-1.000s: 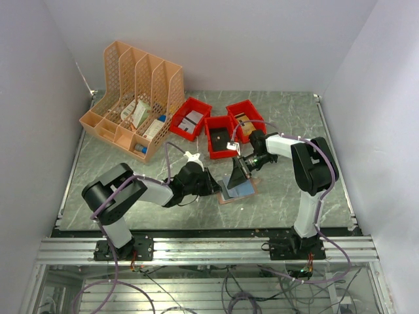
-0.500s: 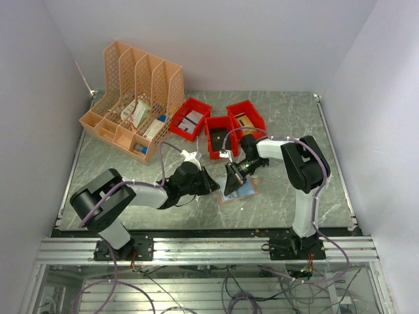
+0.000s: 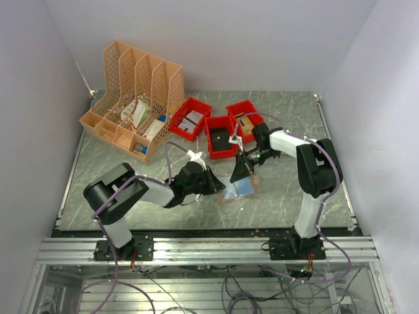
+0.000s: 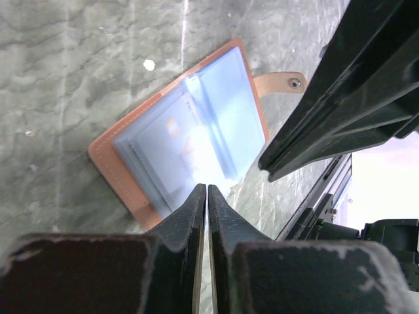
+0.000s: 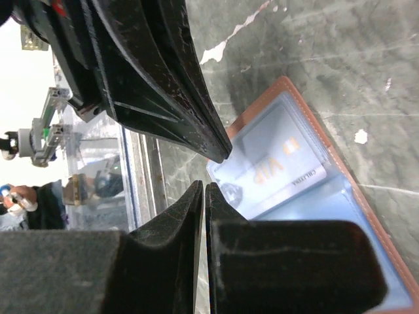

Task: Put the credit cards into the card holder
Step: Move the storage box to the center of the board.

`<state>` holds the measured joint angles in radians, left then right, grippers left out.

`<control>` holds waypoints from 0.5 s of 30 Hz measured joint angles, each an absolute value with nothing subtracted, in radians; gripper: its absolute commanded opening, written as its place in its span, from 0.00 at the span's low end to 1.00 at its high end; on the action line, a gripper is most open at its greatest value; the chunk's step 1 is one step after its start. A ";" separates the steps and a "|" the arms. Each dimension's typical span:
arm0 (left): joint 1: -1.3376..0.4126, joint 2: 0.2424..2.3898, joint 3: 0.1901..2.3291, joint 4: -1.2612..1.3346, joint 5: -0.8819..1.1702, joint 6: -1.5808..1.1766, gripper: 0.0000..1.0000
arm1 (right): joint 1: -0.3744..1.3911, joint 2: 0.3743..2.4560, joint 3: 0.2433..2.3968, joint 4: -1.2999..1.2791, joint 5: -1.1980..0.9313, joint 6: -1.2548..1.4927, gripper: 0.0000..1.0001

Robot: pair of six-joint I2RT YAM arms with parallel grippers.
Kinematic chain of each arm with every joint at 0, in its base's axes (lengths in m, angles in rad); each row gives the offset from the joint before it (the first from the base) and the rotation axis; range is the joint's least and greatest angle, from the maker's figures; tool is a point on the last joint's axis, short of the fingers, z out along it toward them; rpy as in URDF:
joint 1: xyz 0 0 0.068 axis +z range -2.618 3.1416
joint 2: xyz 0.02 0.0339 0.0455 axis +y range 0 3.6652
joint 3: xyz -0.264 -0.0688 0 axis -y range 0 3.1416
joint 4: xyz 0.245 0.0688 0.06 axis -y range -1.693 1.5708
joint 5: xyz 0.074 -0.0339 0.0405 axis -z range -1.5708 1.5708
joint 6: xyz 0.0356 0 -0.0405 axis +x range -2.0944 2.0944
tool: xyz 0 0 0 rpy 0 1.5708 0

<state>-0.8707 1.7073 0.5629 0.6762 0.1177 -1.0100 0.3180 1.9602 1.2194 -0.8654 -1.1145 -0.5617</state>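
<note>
The card holder (image 3: 238, 190) lies open on the table, salmon-pink rim around clear blue sleeves. In the left wrist view the card holder (image 4: 190, 134) has its snap tab (image 4: 283, 81) sticking out at its far side. A pale card marked VIP (image 5: 283, 163) sits inside a sleeve. My left gripper (image 3: 215, 184) is shut, with its tips (image 4: 207, 191) at the holder's left edge. My right gripper (image 3: 241, 168) is slightly open and empty, just off the holder's far left corner; in its own view the right gripper (image 5: 204, 188) is beside the sleeve's edge.
Three red bins (image 3: 220, 134) stand behind the holder, with cards or small flat items inside. An orange lattice file rack (image 3: 134, 98) stands at the back left. The two grippers' fingers are close together over the holder's left side.
My right gripper has barely moved and is still close to the holder's sleeves. My left gripper has shifted slightly towards the holder's left edge.
</note>
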 measured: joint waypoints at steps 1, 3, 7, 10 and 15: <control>-0.873 1.708 0.568 0.675 0.117 -1.009 0.15 | 0.309 1.945 1.219 -0.870 -1.117 -0.572 0.06; -0.879 1.714 0.583 0.666 0.115 -1.002 0.15 | 0.292 1.918 1.220 -0.880 -1.124 -0.595 0.06; -0.883 1.739 0.591 0.649 0.099 -0.990 0.15 | 0.262 1.874 1.219 -0.888 -1.140 -0.631 0.07; -0.884 1.743 0.584 0.638 0.084 -0.982 0.16 | 0.240 1.830 1.219 -0.900 -1.157 -0.678 0.09; -0.885 1.622 0.556 0.516 0.010 -0.927 0.18 | 0.165 1.696 1.215 -0.925 -1.181 -0.842 0.10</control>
